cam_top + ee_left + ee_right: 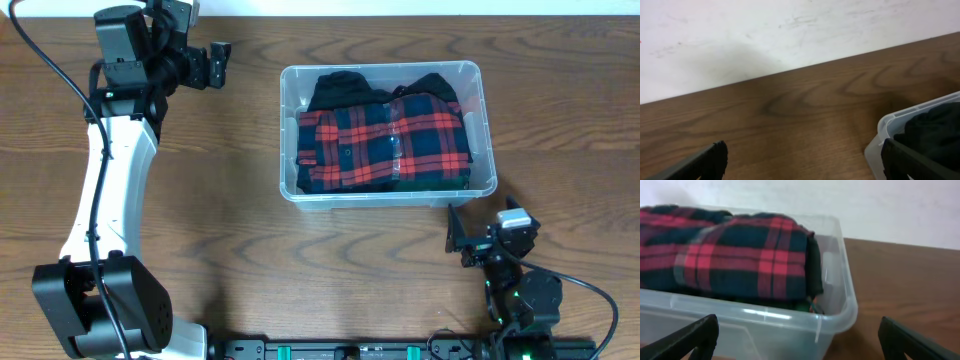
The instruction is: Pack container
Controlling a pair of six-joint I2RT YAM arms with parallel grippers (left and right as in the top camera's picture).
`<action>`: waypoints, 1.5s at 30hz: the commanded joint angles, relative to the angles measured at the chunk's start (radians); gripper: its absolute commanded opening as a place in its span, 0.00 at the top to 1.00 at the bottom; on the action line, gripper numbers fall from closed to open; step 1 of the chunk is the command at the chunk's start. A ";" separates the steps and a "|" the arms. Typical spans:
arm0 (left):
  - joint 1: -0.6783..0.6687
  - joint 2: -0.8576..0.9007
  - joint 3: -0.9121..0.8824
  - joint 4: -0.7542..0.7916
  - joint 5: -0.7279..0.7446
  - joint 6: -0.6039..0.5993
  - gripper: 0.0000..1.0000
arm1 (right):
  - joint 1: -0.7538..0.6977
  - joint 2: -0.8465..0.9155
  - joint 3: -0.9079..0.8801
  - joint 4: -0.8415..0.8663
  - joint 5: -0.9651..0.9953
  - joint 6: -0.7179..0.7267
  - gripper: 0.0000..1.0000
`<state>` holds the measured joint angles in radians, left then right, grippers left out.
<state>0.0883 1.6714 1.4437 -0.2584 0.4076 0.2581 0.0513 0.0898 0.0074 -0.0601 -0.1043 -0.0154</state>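
- You have the large clear plastic rectangular container [390,194] standing on the brown wooden table [250,230], a little to the right of the middle and nearer to the far edge.
- Inside it lies a folded red and dark blue checked shirt [385,140]. It fills most of the container and reaches almost up to the rim.
- Under the shirt, along the far side of the container, some black cloth [340,88] shows.
- Your left tool [216,64] is at the far left of the table, well apart from the container. In the left wrist view its two dark fingers [715,156] stand wide apart with only bare table between them, and a corner of the container is at the right edge.
- Your right tool [458,238] is just beside the near right corner of the container, not touching it. Its fingers [700,332] are spread wide and hold nothing, and they face the near wall of the container.
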 commanded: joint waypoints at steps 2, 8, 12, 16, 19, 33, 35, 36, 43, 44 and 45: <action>0.002 -0.018 -0.002 0.001 -0.002 -0.009 0.02 | 0.009 -0.056 -0.002 -0.005 -0.001 -0.024 0.01; 0.002 -0.018 -0.002 0.001 -0.002 -0.009 0.02 | 0.009 -0.075 -0.002 -0.004 -0.002 -0.023 0.01; 0.002 -0.018 -0.002 0.001 -0.002 -0.009 0.02 | 0.009 -0.080 -0.002 -0.004 -0.001 -0.023 0.01; 0.002 -0.018 -0.002 0.001 -0.002 -0.009 0.02 | 0.009 -0.085 -0.002 -0.004 -0.001 -0.023 0.01; 0.002 -0.018 -0.002 0.001 -0.001 -0.009 0.02 | 0.009 -0.085 -0.002 -0.004 -0.002 -0.023 0.01; 0.002 -0.018 -0.002 0.001 -0.001 -0.010 0.02 | 0.009 -0.085 -0.002 -0.004 -0.002 -0.023 0.01; 0.002 -0.018 -0.002 0.001 -0.001 -0.009 0.02 | 0.009 -0.085 -0.002 -0.004 -0.002 -0.023 0.01; 0.002 -0.018 -0.002 0.001 -0.002 -0.009 0.02 | 0.009 -0.085 -0.002 -0.004 -0.002 -0.023 0.01; 0.002 -0.018 -0.002 0.001 -0.002 -0.010 0.02 | 0.009 -0.085 -0.002 -0.004 -0.002 -0.023 0.01; 0.002 -0.018 -0.002 0.001 -0.002 -0.010 0.02 | 0.009 -0.085 -0.002 -0.004 -0.002 -0.023 0.01; 0.002 -0.018 -0.002 0.001 -0.001 -0.009 0.02 | 0.009 -0.085 -0.002 -0.004 -0.002 -0.023 0.01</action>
<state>0.0883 1.6714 1.4437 -0.2584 0.4076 0.2581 0.0513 0.0147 0.0074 -0.0601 -0.1043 -0.0273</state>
